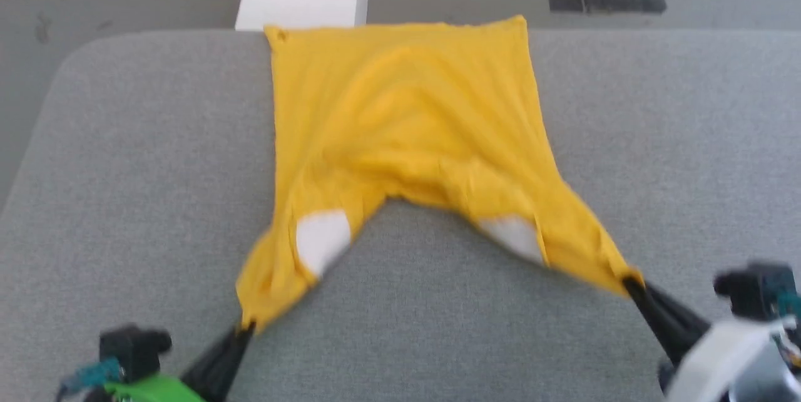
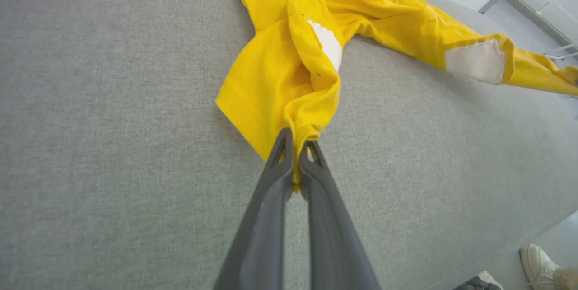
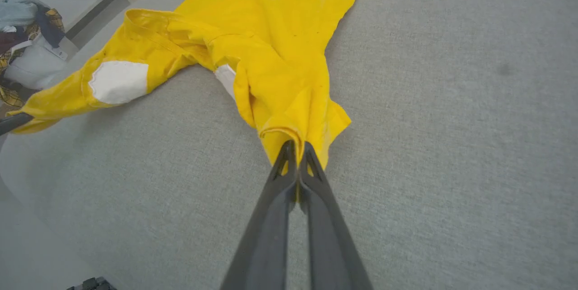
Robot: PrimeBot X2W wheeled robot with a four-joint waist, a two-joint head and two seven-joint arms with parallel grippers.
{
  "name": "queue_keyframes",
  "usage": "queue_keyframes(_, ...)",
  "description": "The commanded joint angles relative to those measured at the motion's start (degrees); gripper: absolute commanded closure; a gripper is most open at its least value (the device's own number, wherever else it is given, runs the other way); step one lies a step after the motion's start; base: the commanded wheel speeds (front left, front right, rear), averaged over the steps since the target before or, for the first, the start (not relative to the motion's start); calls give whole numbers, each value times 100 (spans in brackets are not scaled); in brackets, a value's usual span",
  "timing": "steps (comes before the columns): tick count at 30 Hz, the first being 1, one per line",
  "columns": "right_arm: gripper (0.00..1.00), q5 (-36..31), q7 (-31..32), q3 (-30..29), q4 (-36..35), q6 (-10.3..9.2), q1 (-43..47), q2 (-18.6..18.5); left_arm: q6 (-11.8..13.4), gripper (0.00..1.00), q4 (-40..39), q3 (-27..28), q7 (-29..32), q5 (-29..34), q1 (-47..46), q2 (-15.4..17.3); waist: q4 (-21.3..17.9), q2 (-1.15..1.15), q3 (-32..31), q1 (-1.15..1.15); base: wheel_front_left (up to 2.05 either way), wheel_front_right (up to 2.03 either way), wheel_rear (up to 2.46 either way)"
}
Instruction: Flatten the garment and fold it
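- The left gripper (image 2: pixel 295 143) is at the near left of the grey padded table (image 1: pixel 125 170). Its jaws are pinched tight on a bunched corner of the garment (image 1: pixel 407 108), probably a sleeve end, though the cloth is too crumpled there to be sure.
- The garment lies across the middle of the table, plain yellow side up. Its hem is at the far edge and its shoulder end is nearest the robot.
- A left white patch (image 1: pixel 322 239) and a right white patch (image 1: pixel 513 234) show where the near edge curls over.
- The right gripper (image 3: pixel 296 145), at the near right, is clamped on the opposite bunched corner, and the cloth is drawn out towards each hold.
- The step in hand looks like flattening, not yet folding, since the near edge sags and wrinkles between the two holds.
- The next move calls for both arms to pull evenly apart and towards the robot, low over the table, so the rolled edge opens before release.
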Motion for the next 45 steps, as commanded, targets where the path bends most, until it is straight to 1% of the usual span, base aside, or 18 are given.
queue_keyframes(1,100,55,9,-66,52,-9,270,-70,-4,100,59,-57,102,-35,212,111,-1,0,-277,1,0,0,0)
queue_keyframes(2,100,-96,1,-133,199,-9,714,-355,54,100,160,-171,292,-74,475,231,-33,0,-382,1,0,0,0)
queue_keyframes(5,100,-335,-79,-256,435,-9,1115,-609,143,100,263,-299,510,-72,710,362,-46,0,-486,1,0,0,0)
queue_keyframes(8,100,-467,-52,-382,670,-9,1493,-698,237,100,287,-389,728,-146,894,434,-33,0,-576,1,0,0,0)
queue_keyframes(10,100,-433,-34,-477,776,-9,1698,-625,321,100,263,-397,824,-239,1009,447,-25,0,-631,1,0,0,0)
queue_keyframes(15,100,-344,143,-492,836,-9,2016,-476,658,100,201,-447,1060,-268,1287,566,-27,0,-730,1,0,0,0)
queue_keyframes(21,100,-289,455,-520,784,-9,2252,-368,1047,100,50,-356,971,-206,1530,620,-4,0,-788,1,0,0,0)
queue_keyframes(23,100,-304,489,-547,738,-9,2293,-342,1117,100,-64,-296,885,-199,1554,607,16,0,-799,1,0,0,0)
queue_keyframes(29,100,-273,525,-434,562,-9,2186,-288,1151,100,-521,-166,719,-219,1489,557,62,0,-796,1,0,0,0)
queue_keyframes(30,98,-266,496,-425,511,-9,2119,-280,1159,100,-608,-147,694,-205,1469,558,69,0,-774,1,0,0,0)
queue_keyframes(32,36,-220,490,-414,423,-9,1992,-245,1176,100,-772,-118,663,-187,1434,557,87,0,-704,1,0,0,0)
queue_keyframes(33,0,-161,493,-416,366,-9,1921,-212,1186,100,-849,-106,654,-176,1418,559,96,0,-660,1,0,0,0)
queue_keyframes(36,0,107,571,-466,52,-9,1578,-153,1204,100,-1100,-54,623,-141,1350,582,144,0,-423,1,0,0,0)
queue_keyframes(39,0,223,629,-739,-314,-9,993,-192,1201,100,-1315,17,574,-91,1252,619,208,0,-79,1,0,0,0)
queue_keyframes(41,0,30,626,-1064,-457,-9,414,-258,1153,100,-1452,58,539,-66,1147,632,272,0,177,1,0,0,0)
queue_keyframes(43,0,-363,716,-1240,-558,-9,-245,-399,1101,100,-1559,100,512,-30,1023,654,344,0,433,1,0,0,0)
queue_keyframes(45,0,-620,859,-1404,-548,-9,-984,-315,1047,100,-1651,145,483,24,890,687,416,0,704,1,0,0,0)
